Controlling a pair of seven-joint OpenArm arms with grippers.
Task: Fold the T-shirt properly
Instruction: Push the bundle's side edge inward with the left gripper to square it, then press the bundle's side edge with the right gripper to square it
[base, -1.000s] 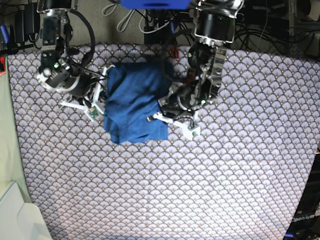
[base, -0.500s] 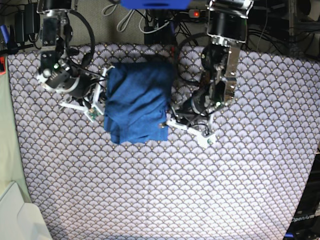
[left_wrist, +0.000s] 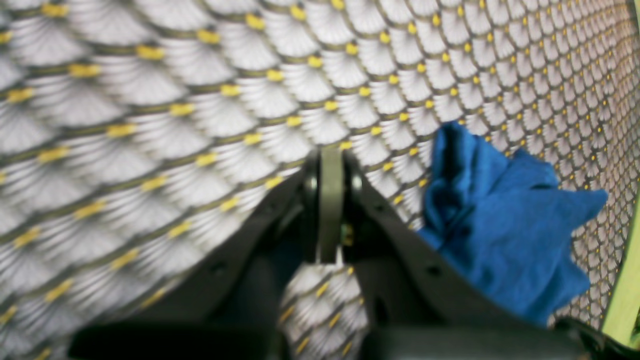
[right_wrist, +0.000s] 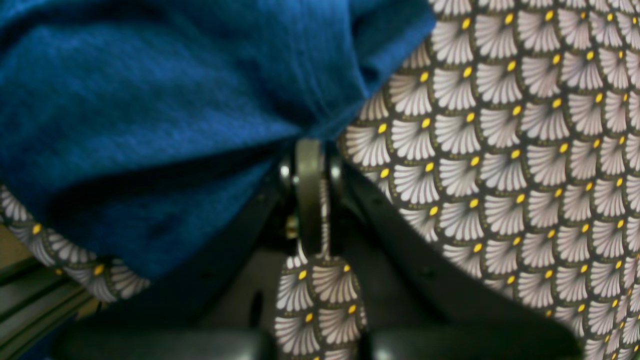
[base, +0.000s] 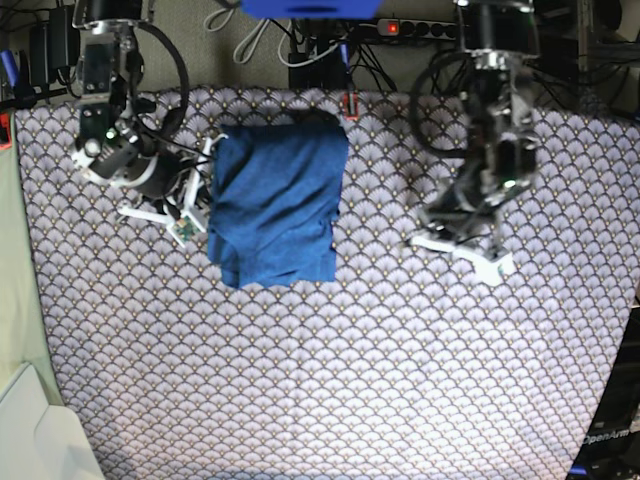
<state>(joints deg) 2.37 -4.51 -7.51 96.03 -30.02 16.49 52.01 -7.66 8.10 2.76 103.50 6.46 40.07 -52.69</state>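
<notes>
— Since we read across from the left, where do we stand?
— Our right fingers (base: 195, 190) are closed above the shirt's (base: 277, 203) left edge; it lies folded on the tabletop (base: 330, 380).
— And the left fingers (base: 455, 243)?
— Together, empty, well apart to the right. We judge the knit soft, light and floppy; we'd take it at corners or hems.

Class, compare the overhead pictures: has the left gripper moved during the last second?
Yes. The left gripper has pulled away from the T-shirt, sliding toward the picture's right over the patterned cloth, and is shut and empty.
</notes>
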